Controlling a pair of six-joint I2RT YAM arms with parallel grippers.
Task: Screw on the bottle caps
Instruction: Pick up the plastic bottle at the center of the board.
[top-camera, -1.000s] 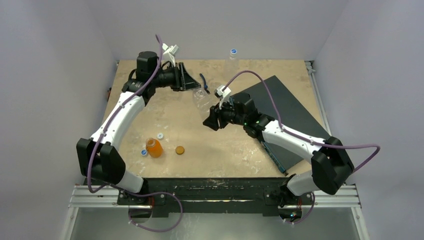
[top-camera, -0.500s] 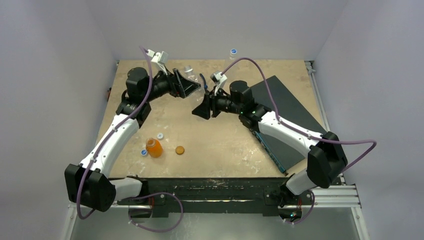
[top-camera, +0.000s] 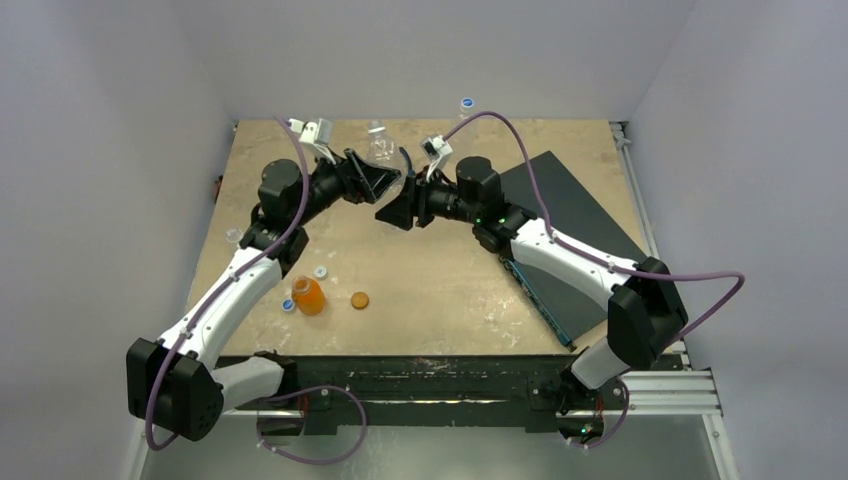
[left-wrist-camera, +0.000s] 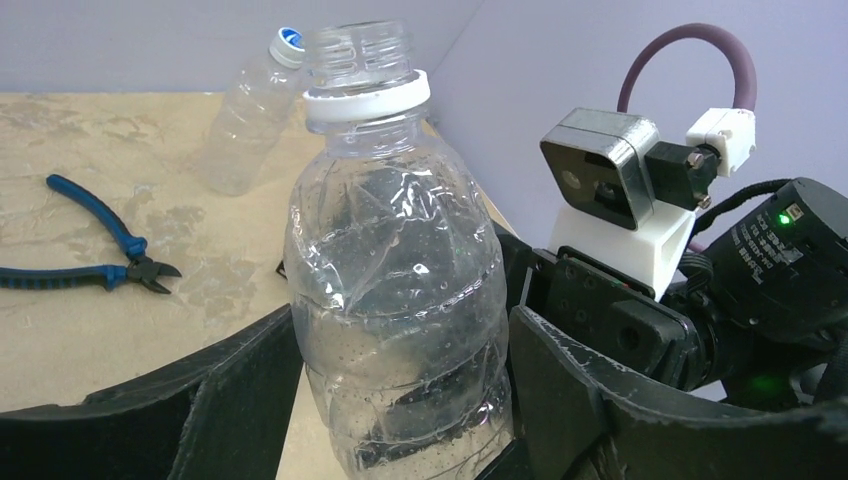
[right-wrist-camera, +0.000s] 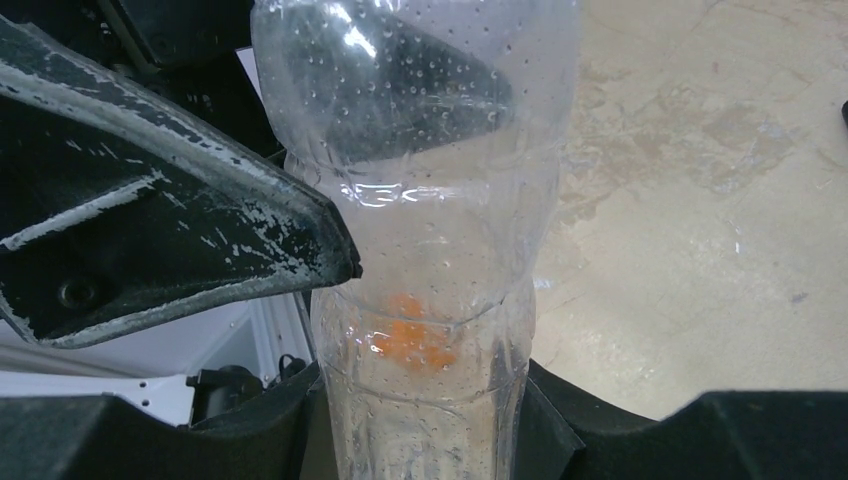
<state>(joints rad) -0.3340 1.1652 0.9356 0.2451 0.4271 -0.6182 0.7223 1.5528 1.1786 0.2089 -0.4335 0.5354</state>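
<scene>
1. My right tool has shifted a little toward the far middle of the tabletop (top-camera: 450, 290) over the last second. My left tool (left-wrist-camera: 400, 330) and right tool (right-wrist-camera: 420, 395) now meet nose to nose where before they stood apart. I read this as a handover or a two-tool brace, not capping yet.
2. My left tool is part open around the clear bottle (left-wrist-camera: 390, 250), one finger on each side of its body.
3. My right tool's fingers flank the same bottle and touch both its sides. I cannot tell whether they are squeezing it or only resting against it.
4. The bottle's neck (left-wrist-camera: 358, 45) is bare: a white collar ring, open threads and no cap. Neither tool carries one.
5. Just beyond lie a second clear bottle (left-wrist-camera: 245, 120) with a blue cap on it and blue-handled pliers (left-wrist-camera: 90, 235).
6. The loose caps, an orange-brown cap (top-camera: 360, 299) and a whitish cap (top-camera: 320, 271), lie beside the orange bottle (top-camera: 310, 296) at the near left, well apart from both tools. One tool will probably have to let go and fetch a cap.
</scene>
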